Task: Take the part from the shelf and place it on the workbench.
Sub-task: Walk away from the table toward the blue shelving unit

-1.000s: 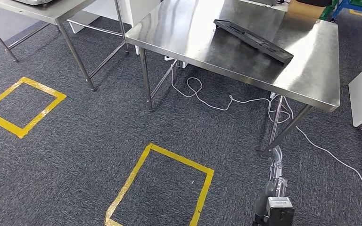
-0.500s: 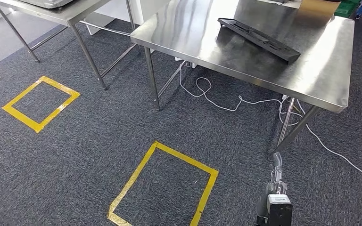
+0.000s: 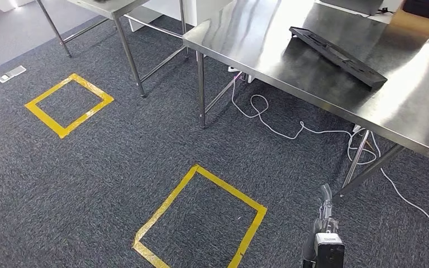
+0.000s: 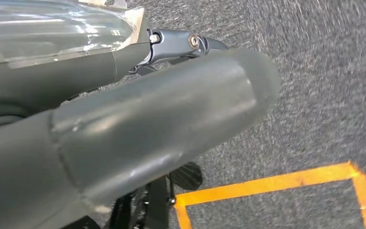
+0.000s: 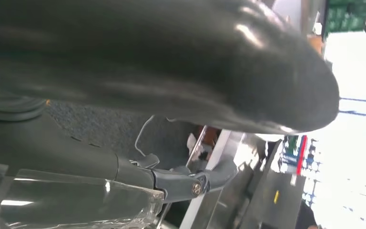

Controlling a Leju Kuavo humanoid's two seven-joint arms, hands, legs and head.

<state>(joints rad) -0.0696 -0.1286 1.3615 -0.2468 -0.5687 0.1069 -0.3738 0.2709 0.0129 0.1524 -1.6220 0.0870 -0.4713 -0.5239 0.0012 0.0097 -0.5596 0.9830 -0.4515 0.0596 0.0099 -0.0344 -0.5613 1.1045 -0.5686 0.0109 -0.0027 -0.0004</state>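
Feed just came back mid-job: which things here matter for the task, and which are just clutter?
Job:
- black part, lying on the workbench
- steel workbench

Just lying about:
- white cable on the carpet
- yellow tape squares
- second steel table

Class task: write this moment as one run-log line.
part: lying on workbench | right hand: pointing forward, holds nothing | left hand: holds nothing | floor: yellow tape squares

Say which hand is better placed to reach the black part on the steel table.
Right, probably. The right hand points forward near the steel table, on the side where the black part lies; the left hand hangs over carpet by yellow tape.
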